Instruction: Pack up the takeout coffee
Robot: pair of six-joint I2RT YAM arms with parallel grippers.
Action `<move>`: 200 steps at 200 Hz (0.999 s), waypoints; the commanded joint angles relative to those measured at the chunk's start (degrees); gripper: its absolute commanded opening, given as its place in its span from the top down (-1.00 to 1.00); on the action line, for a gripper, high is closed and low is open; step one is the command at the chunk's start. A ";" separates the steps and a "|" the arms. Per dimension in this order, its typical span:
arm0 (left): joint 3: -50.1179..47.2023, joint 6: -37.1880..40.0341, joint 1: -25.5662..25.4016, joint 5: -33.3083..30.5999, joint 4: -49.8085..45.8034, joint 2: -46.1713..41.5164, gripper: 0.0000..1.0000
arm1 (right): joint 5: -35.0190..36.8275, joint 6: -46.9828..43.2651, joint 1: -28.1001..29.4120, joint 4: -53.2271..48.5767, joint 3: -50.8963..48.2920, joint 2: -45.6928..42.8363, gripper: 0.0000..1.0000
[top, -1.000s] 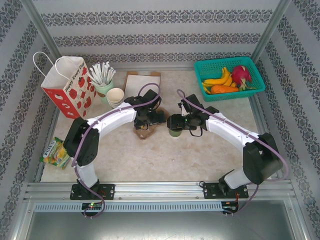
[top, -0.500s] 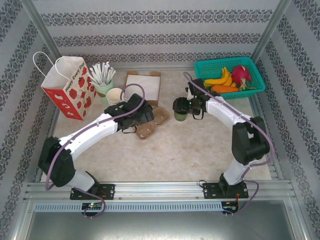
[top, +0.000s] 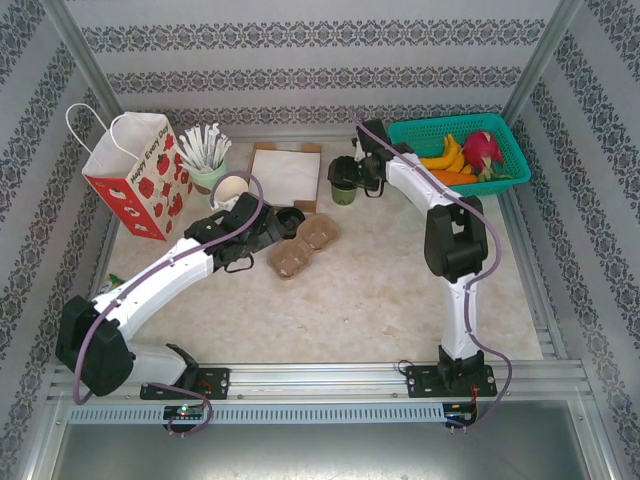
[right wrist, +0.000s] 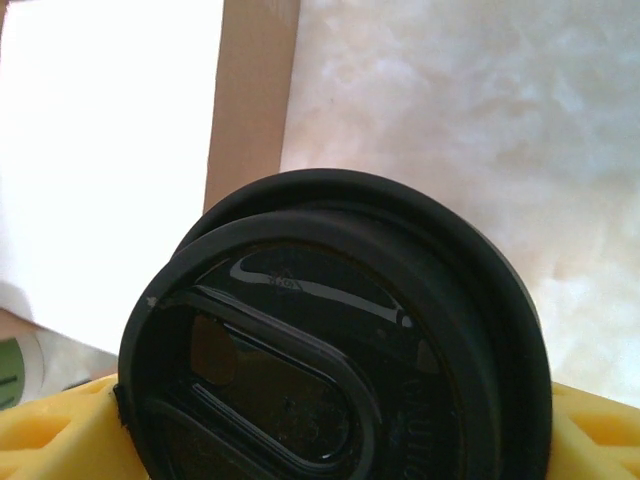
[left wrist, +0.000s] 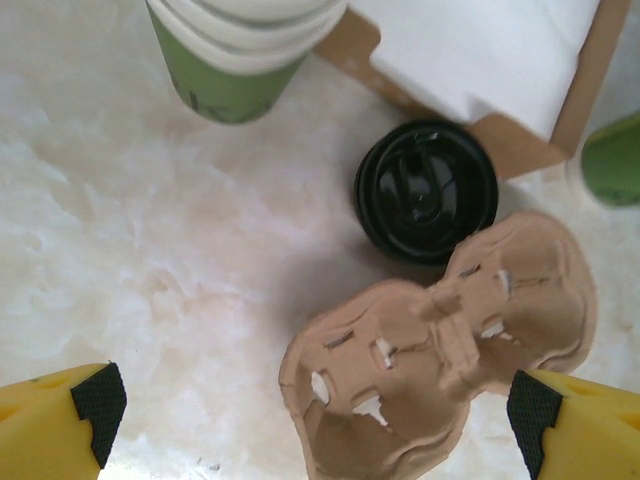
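The takeout coffee, a green cup under a black lid, hangs at the back of the table beside the napkin box. My right gripper is shut on it, one yellow finger on each side of the cup. The cup's green side shows at the right edge of the left wrist view. My left gripper stands wide open and empty above the near end of a brown cardboard cup carrier, its fingertips far apart. A separate black lid lies on the table next to the carrier.
A red-and-white paper bag stands at the back left. Near it are a green cup of white sticks and stacked cream cups. The napkin box is at the back centre, a teal fruit basket back right, a snack packet left.
My right arm has carried the coffee from the table's middle up to the back, beside the napkin box. My left arm has drawn back leftward off the carrier.
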 commanded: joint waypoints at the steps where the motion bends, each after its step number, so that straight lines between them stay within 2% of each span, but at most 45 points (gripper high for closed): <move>1: -0.85 2.29 0.76 5.18 2.57 2.45 -0.99 | -0.47 -1.13 -0.60 -7.50 4.98 5.92 -0.59; 47: -2.07 5.79 0.76 11.96 5.36 7.60 -0.99 | 0.32 -1.49 -0.59 -14.03 18.46 13.98 -0.62; 88: -4.27 7.26 0.76 15.96 8.12 9.92 -0.99 | 0.66 -1.20 -0.77 -15.76 24.88 17.21 -0.66; 128: -5.10 7.24 0.75 17.01 8.43 10.65 -0.99 | 1.20 -1.17 -0.75 -16.02 25.94 16.46 -0.95; 200: -4.19 8.30 0.68 19.54 8.92 12.28 -0.99 | 2.11 -1.15 -1.60 -14.56 23.77 11.43 -0.96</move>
